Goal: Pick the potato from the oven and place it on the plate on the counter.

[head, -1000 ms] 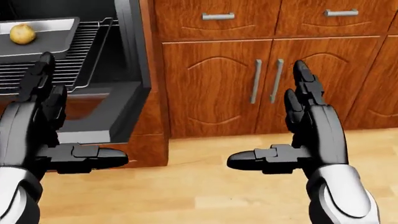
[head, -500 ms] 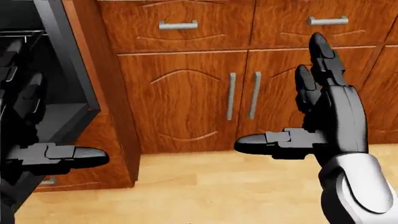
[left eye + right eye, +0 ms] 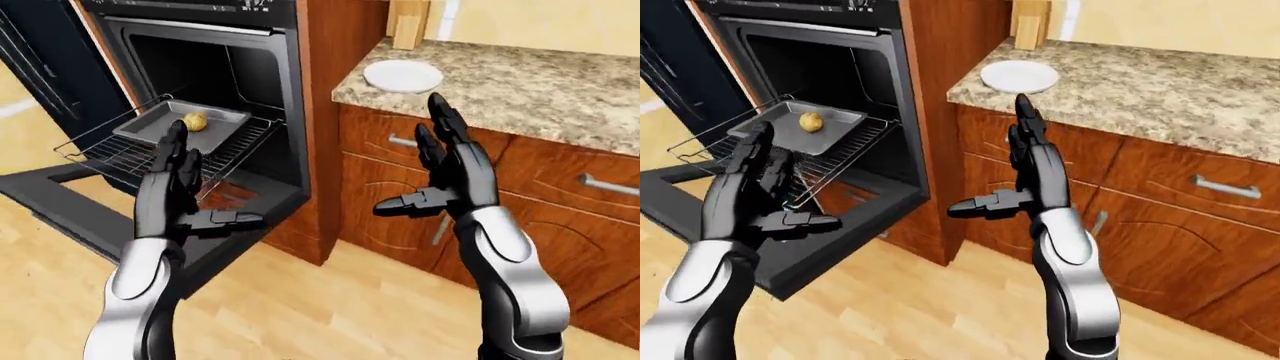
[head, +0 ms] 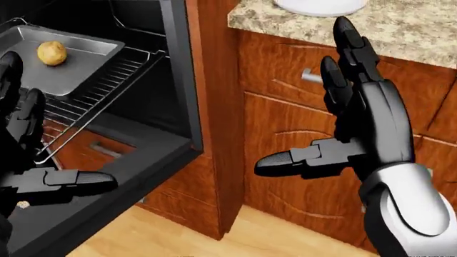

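The potato (image 3: 195, 121) lies on a grey baking tray (image 3: 150, 129) on the pulled-out wire rack of the open oven, at the left of the left-eye view. The white plate (image 3: 402, 76) sits empty on the granite counter (image 3: 540, 90) to the right of the oven. My left hand (image 3: 205, 184) is open and empty, held up below and in front of the rack, apart from the potato. My right hand (image 3: 420, 165) is open and empty, raised in front of the cabinet below the plate.
The oven door (image 3: 90, 217) hangs open and flat, low at the left. A wooden panel (image 3: 340, 45) separates the oven from the counter. Drawers with metal handles (image 3: 610, 184) are under the counter. A wooden block (image 3: 408, 22) stands behind the plate. Wood floor (image 3: 330, 300) lies below.
The whole picture has shifted, so the camera moved: the view swung off the cabinet doors and back to the oven and counter edge. Both hands stay open and raised.
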Robot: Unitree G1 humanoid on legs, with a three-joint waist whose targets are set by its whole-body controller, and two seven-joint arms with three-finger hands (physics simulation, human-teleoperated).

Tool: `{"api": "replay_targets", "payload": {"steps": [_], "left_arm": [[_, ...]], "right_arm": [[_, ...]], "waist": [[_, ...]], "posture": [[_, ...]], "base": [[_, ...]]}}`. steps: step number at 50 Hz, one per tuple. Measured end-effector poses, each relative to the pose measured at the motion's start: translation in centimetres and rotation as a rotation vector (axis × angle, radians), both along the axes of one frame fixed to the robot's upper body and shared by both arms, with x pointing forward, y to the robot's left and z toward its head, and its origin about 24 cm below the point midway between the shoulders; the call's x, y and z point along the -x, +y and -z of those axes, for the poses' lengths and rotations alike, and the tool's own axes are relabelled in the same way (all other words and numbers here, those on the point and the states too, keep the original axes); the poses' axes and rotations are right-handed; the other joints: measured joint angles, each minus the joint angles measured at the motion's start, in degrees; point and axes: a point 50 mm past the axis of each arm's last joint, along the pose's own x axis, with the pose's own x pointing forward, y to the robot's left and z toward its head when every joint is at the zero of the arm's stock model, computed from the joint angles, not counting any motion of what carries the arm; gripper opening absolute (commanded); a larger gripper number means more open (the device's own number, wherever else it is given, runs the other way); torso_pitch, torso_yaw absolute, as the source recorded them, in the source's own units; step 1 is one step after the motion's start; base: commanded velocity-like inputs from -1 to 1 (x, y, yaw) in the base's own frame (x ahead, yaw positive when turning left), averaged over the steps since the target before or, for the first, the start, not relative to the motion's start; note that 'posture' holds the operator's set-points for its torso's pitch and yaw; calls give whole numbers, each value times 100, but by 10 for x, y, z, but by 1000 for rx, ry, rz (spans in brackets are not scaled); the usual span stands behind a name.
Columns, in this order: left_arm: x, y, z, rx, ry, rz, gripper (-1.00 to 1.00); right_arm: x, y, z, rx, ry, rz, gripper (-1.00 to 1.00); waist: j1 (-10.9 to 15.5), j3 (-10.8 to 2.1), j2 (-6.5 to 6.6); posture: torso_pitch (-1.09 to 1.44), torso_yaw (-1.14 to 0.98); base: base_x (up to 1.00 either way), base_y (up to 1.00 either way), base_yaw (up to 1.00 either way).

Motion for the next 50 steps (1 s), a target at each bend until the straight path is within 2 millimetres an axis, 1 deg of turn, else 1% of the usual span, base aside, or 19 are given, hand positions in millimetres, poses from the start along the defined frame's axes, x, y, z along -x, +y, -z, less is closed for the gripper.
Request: {"api": "replay_targets", "payload": {"steps": [5,7,9,12,15,17,18,21,23,27,31,33,34,35,37,39,45,47,50], "left_arm": [[1,3,-5,-4,-20,-7,100],[1,5,-1,-2,2,-20,100],[1,8,4,1,32,-37,100],[1,6,1,-3,26,-35,100],[1,4,-5,-7,-1,-21,100],[0,3,-11,-12,-15,-16,100],[0,2,-12,-7,-21,-8,100],[-3,-4,-4,-1,20,22,100],[-5,-4,-5,-4,31,24,100],[-3,-4,-13,-16,2,17,100],[-4,-7,-16,-20,-8,29,100],[-6,-8,-15,-23,-3,36,100],[-6,-7,-14,-26,1,32,100],[-7,-5,-13,-25,13,22,100],[-6,-1,-10,-24,41,-3,100],[-8,0,-11,-28,43,-10,100],[-10,-6,-18,-33,9,11,100],[-11,-7,-20,-35,-1,18,100],[-11,-8,-17,-28,14,21,100]], "right_arm": [[0,3,-4,-5,-7,-6,100],[-1,7,-1,-14,12,-27,100],[-2,10,3,-17,37,-48,100],[-3,7,2,-20,38,-38,100],[-1,6,-5,-20,5,-29,100],[0,5,-10,-17,-17,-30,100],[1,4,-11,-13,-23,-24,100],[-2,-1,-5,-13,10,2,100],[-4,-1,-8,-20,13,5,100],[-4,-2,-17,-25,-21,6,100],[-8,-1,-22,-20,-16,2,100],[-10,1,-24,-10,-20,-9,100],[-11,4,-25,-10,-23,-21,100],[-11,6,-24,-13,-18,-36,100],[-13,9,-21,-13,8,-62,100],[-15,7,-22,-9,21,-64,100],[-13,1,-32,-2,-23,-40,100],[-13,0,-35,0,-34,-38,100],[-14,0,-33,0,-15,-49,100]], "waist": [[66,-22,426],[176,28,370],[269,10,308],[272,-18,40],[199,70,-221],[136,81,-457],[57,48,-501],[38,36,-486],[51,11,-393],[28,30,-95],[-15,30,221],[21,-19,419],[72,-39,419],[135,-5,361],[248,-29,284],[279,-41,135],[167,102,-312],[89,61,-545],[-13,135,-332]], "posture": [[0,0],[0,0],[0,0],[0,0],[0,0],[0,0],[0,0],[0,0],[0,0],[0,0],[0,0],[0,0],[0,0],[0,0],[0,0],[0,0],[0,0],[0,0],[0,0]], "base": [[1,0,100],[2,0,100],[2,0,100],[2,0,100],[2,0,100],[1,0,100],[2,0,100],[2,0,100],[2,0,100],[1,0,100],[2,0,100],[2,0,100],[1,0,100],[2,0,100],[1,0,100],[0,0,100],[1,0,100],[1,0,45],[23,-39,0]]}}
